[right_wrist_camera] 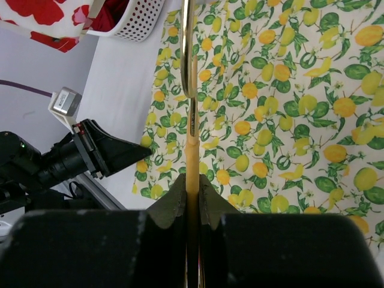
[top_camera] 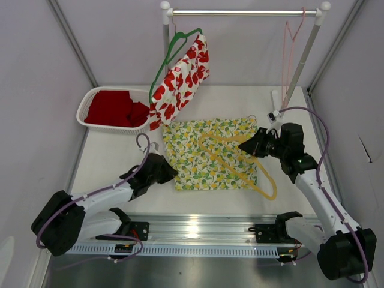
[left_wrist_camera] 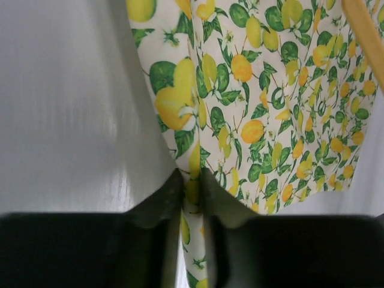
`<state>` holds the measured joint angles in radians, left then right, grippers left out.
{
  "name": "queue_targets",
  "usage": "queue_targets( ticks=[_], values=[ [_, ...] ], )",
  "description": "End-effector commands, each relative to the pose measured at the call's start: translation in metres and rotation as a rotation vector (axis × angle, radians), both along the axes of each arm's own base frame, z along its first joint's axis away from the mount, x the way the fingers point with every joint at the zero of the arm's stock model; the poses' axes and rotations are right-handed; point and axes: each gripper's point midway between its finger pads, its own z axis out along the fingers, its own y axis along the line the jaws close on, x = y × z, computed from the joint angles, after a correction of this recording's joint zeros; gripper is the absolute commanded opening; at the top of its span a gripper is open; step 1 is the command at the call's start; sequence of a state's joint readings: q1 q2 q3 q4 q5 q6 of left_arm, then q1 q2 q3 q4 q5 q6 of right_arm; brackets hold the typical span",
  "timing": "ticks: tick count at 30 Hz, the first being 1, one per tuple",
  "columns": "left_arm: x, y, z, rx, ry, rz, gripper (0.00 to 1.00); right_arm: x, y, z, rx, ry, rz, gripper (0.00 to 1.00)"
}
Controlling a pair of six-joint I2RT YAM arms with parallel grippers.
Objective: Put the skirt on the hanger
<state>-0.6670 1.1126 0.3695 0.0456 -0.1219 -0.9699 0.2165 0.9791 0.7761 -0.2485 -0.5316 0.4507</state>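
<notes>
Left arm (top_camera: 99,197): reaches low from its base toward the table's centre, forearm angled up and to the right. Left gripper (left_wrist_camera: 191,177): jaws nearly together, pinching the edge of the lemon-print skirt (left_wrist_camera: 270,90). Right arm (top_camera: 317,186): rises from its base, elbow bent, wrist turned leftward. Right gripper (right_wrist_camera: 192,187): jaws clamped on the neck of the yellow hanger (right_wrist_camera: 191,150). Grippers stand well apart.

Bright even light, soft shadows, glare on metal rail (top_camera: 193,228), wrist-view foregrounds blurred
</notes>
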Motion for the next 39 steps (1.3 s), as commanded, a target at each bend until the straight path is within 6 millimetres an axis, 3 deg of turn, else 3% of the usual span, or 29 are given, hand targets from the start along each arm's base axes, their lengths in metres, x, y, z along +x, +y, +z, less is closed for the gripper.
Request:
queue_targets(
  ticks=[1, 3, 4, 5, 6, 7, 10, 14, 17, 19, 25, 26, 28, 33, 35, 39],
  values=[
    [0.027, -0.006, 0.033, -0.017, -0.085, -0.009, 0.16, 0.006, 0.001, 0.003, 0.031, -0.030, 0.015, 0.00],
    [0.025, 0.009, 0.031, 0.097, -0.051, -0.024, 0.04, 0.006, 0.000, -0.003, 0.029, -0.014, 0.021, 0.00],
    [0.034, 0.019, 0.040, 0.154, -0.070, 0.010, 0.01, 0.006, -0.001, -0.004, 0.024, -0.014, 0.020, 0.00],
    [0.039, 0.024, 0.049, 0.196, -0.081, 0.019, 0.00, 0.006, -0.001, -0.006, 0.023, -0.008, 0.021, 0.00],
    [0.032, 0.040, 0.040, 0.290, -0.038, 0.012, 0.00, 0.006, -0.001, -0.007, 0.023, -0.008, 0.025, 0.00],
    [0.040, 0.047, 0.052, 0.323, -0.063, 0.041, 0.00, 0.006, -0.001, -0.009, 0.021, -0.005, 0.027, 0.00],
    [0.039, 0.056, 0.046, 0.387, -0.030, 0.007, 0.18, 0.006, 0.001, -0.013, 0.020, 0.004, 0.042, 0.00],
    [0.036, 0.047, 0.043, 0.353, -0.023, -0.039, 0.60, 0.000, 0.010, -0.013, 0.045, -0.007, 0.094, 0.00],
    [0.033, 0.047, 0.051, 0.332, -0.048, -0.039, 0.70, -0.012, 0.025, -0.009, 0.068, -0.050, 0.167, 0.00],
    [0.034, 0.048, 0.068, 0.312, -0.090, -0.026, 0.72, -0.018, 0.035, -0.005, 0.081, -0.090, 0.201, 0.00],
    [0.025, 0.041, 0.125, 0.203, -0.201, -0.050, 0.69, -0.039, 0.076, -0.026, 0.078, -0.136, 0.307, 0.00],
    [0.023, 0.040, 0.132, 0.195, -0.215, -0.058, 0.67, -0.046, 0.079, -0.037, 0.089, -0.119, 0.325, 0.00],
    [0.017, 0.037, 0.139, 0.175, -0.222, -0.093, 0.66, -0.053, 0.092, -0.032, 0.140, -0.166, 0.350, 0.00],
    [-0.007, 0.015, 0.135, 0.153, -0.200, -0.231, 0.62, -0.065, 0.122, -0.054, 0.120, -0.185, 0.409, 0.00],
    [-0.015, 0.014, 0.124, 0.158, -0.175, -0.229, 0.61, -0.069, 0.130, -0.067, 0.132, -0.150, 0.424, 0.00],
    [-0.035, 0.012, 0.106, 0.147, -0.145, -0.243, 0.58, -0.077, 0.144, -0.058, 0.212, -0.182, 0.472, 0.00]
  ],
)
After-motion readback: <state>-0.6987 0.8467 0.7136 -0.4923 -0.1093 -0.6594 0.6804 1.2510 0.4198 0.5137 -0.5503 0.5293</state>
